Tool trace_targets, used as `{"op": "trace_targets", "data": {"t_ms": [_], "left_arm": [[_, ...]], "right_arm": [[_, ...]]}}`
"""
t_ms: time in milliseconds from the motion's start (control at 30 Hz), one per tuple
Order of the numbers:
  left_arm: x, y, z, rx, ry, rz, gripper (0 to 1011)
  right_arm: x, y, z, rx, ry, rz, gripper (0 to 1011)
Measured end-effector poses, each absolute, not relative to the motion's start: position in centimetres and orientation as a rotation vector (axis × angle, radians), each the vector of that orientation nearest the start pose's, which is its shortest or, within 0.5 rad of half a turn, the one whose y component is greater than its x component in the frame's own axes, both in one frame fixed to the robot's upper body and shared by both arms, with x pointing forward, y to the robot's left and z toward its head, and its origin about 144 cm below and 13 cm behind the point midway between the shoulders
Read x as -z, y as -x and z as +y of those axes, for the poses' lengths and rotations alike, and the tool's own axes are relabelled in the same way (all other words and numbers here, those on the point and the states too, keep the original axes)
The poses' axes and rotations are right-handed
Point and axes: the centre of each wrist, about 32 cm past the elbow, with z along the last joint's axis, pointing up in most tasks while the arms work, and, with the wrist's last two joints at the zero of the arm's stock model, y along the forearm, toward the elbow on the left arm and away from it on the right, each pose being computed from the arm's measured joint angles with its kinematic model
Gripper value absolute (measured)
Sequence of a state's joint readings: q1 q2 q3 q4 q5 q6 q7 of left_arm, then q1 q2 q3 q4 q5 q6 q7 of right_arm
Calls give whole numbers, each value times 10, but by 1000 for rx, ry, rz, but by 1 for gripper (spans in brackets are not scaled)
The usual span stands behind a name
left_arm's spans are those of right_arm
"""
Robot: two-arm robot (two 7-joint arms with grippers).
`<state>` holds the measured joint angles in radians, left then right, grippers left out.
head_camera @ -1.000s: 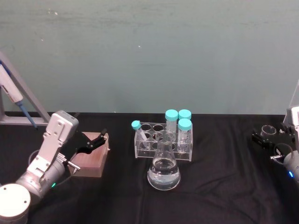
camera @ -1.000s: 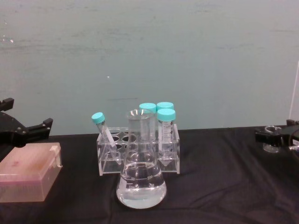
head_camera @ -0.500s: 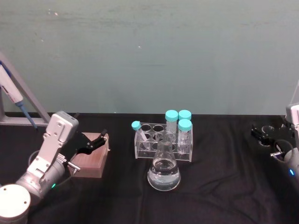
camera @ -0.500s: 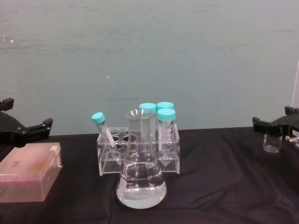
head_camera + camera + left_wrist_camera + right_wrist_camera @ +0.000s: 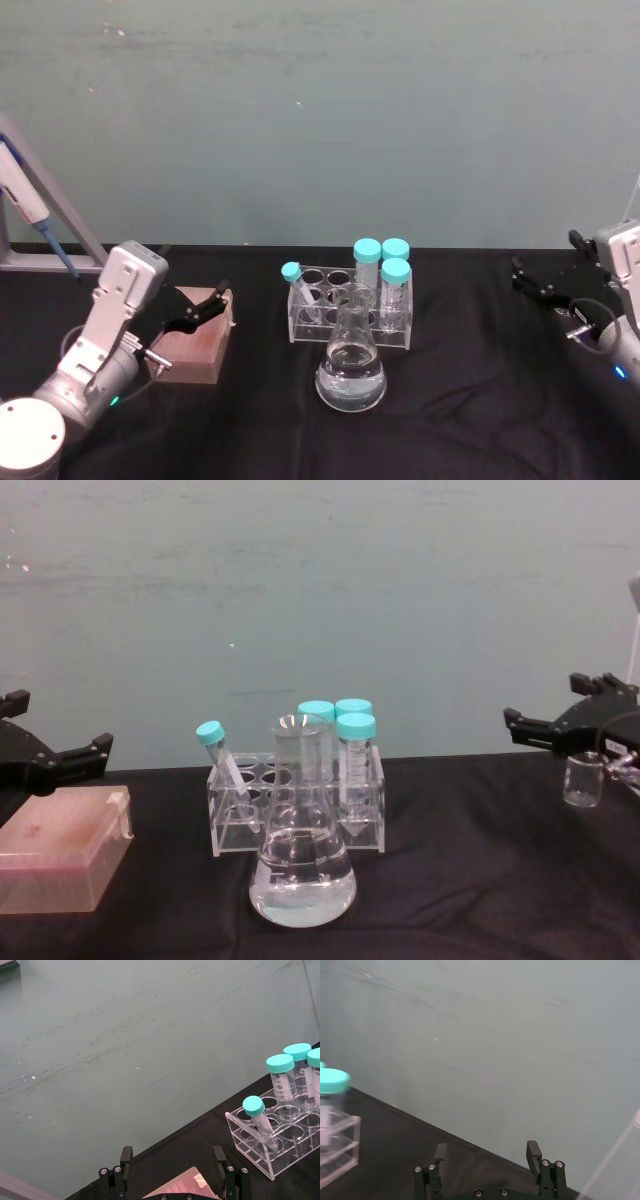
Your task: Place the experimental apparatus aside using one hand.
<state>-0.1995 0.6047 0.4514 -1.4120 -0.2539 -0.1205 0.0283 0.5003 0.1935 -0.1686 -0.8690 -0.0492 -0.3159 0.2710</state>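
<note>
Glassware stands mid black table (image 5: 470,400): clear conical glass flask (image 5: 350,378) of liquid, just before clear acrylic rack (image 5: 345,312) of teal-capped tubes; probably bottom-heavy, slippery, fragile; best taken at its narrow neck; black right tool (image 5: 487,1152) hangs open, empty, near small glass beaker (image 5: 583,780); black left tool (image 5: 172,1155) open over pink box (image 5: 192,345).

I see a black cloth (image 5: 480,400) and a dull green wall (image 5: 320,110). The flask (image 5: 300,870), the rack (image 5: 228,835) and the beaker (image 5: 583,780) are clear; the flask carries white marks. The tube caps (image 5: 355,725) are turquoise. The box (image 5: 60,865) is pale pink. The left gripper (image 5: 172,1156) and the right gripper (image 5: 487,1152) are black.
</note>
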Motion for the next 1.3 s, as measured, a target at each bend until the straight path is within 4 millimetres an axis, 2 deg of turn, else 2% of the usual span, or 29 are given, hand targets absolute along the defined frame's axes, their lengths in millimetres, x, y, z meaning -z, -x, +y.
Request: {"op": "trace_targets", "data": {"t_ms": [467, 767, 1300], "left_arm": [[-1140, -489, 310, -1248, -304, -285, 1000], [-1140, -489, 310, -1248, -304, -285, 1000], [-1140, -489, 310, -1248, -304, -285, 1000]], "right_arm": [[-1129, -573, -284, 1022, 119, -294, 1000], [-1125, -566, -287, 842, 66, -260, 1000], [-1121, -563, -282, 672, 66, -202, 1000]]}}
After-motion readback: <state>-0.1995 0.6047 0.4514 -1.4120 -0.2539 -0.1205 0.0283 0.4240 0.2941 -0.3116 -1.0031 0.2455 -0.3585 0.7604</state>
